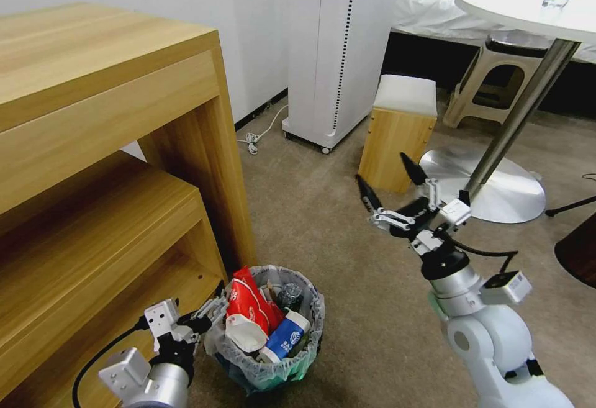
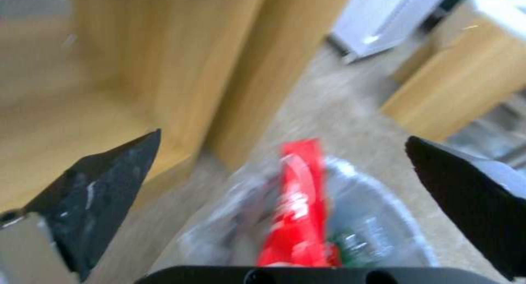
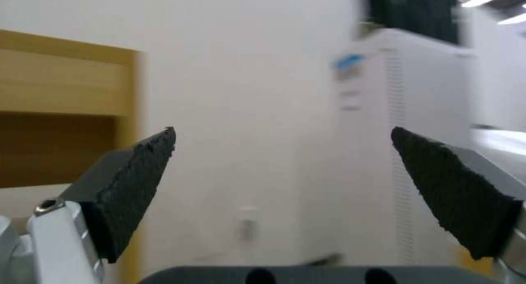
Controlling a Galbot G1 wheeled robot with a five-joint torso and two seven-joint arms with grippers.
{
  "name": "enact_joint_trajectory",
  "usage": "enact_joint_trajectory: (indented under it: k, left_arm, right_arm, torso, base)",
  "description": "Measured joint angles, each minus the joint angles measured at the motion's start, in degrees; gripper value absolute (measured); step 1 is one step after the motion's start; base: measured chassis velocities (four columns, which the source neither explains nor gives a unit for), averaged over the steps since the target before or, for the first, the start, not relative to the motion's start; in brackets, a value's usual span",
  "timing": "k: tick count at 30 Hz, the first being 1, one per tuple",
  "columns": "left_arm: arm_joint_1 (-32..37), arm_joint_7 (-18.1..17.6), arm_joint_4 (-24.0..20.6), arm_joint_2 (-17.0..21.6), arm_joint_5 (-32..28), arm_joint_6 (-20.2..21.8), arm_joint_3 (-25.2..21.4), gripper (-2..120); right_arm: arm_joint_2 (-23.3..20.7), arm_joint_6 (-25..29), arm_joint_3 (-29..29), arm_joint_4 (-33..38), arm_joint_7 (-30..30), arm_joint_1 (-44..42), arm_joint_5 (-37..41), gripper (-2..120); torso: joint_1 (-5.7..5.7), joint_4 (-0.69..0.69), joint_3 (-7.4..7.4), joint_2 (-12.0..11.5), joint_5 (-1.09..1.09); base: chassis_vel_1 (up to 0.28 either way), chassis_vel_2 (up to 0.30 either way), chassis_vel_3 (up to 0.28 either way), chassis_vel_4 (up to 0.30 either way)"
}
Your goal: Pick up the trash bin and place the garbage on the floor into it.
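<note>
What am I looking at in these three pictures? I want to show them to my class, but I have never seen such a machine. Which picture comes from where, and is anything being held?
This is a wheeled robot with two arms, each ending in a two-fingered pincer. The wide picture comes from a camera on its head, looking down at the floor, a beige carpet. The other two come from cameras on its wrists, so each shows that arm's own black fingers. The left pincer is open, right at the rim of the trash bin, beside a wooden shelf unit. The bin already holds garbage: a red wrapper, paper cups, a bottle. The right pincer hangs open above the carpet, holding nothing.
</note>
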Motion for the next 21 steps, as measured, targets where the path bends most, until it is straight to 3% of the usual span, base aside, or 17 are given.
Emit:
enact_joint_trajectory:
  k: [1,2,3,4,7,12,17,21]
  left_arm:
    - [0.12,2.46,0.28,0.08,2.63,-1.45,0.11,112]
    - [0.23,8.74,1.19,0.33,9.11,-5.21,0.13,114]
    - [0.24,12.44,1.74,0.51,13.2,-8.17,0.1,114]
    - [0.24,12.44,1.74,0.51,13.2,-8.17,0.1,114]
    - [-0.43,18.55,3.6,0.67,22.01,-17.35,-0.74,114]
    - [-1.56,19.2,5.51,0.02,27.37,-24.62,-1.94,110]
    - [-1.69,17.78,5.35,-0.01,27.95,-24.45,-2.81,103]
    - [-1.66,16.31,4.34,1.88,26.24,-21.06,-4.86,100]
  right_arm:
    - [0.47,0.13,0.61,0.0,1.88,-1.11,-0.43,100]
    - [0.94,0.48,1.3,-0.01,4.67,-2.88,-0.88,100]
    - [1.08,0.94,1.7,-0.12,6.28,-4.08,-1.18,100]
    - [1.08,0.94,1.7,-0.12,6.28,-4.08,-1.18,100]
    - [0.97,5.84,4.25,-1.15,9.7,-8.82,-4.03,100]
    - [0.94,14.23,9.95,-2.66,7.55,-14.14,-6.72,100]
    - [1.7,16.95,11.77,-3.0,6.95,-17.8,-7.19,100]
    - [2.86,17.86,11.83,-3.45,7.93,-18.96,-9.41,100]
  torso:
    - [0.0,-0.01,0.0,0.0,0.01]
    - [0.0,-0.01,0.0,0.0,0.01]
    - [0.0,-0.01,0.0,0.0,0.0]
    - [0.0,-0.01,0.0,0.0,0.0]
    - [0.0,-0.01,0.0,0.0,0.01]
    - [0.0,-0.01,0.0,0.0,0.0]
    - [0.0,-0.01,0.0,0.0,-0.01]
    - [0.0,-0.01,0.0,0.0,0.0]
  base:
    - [0.0,0.0,0.0,0.0]
    - [0.0,0.0,0.0,0.0]
    - [0.0,0.0,0.0,0.0]
    - [0.0,0.0,0.0,0.0]
    - [0.0,0.0,0.0,0.0]
    - [0.0,0.0,0.0,0.0]
    - [0.0,0.0,0.0,0.0]
    - [0.0,0.0,0.0,0.0]
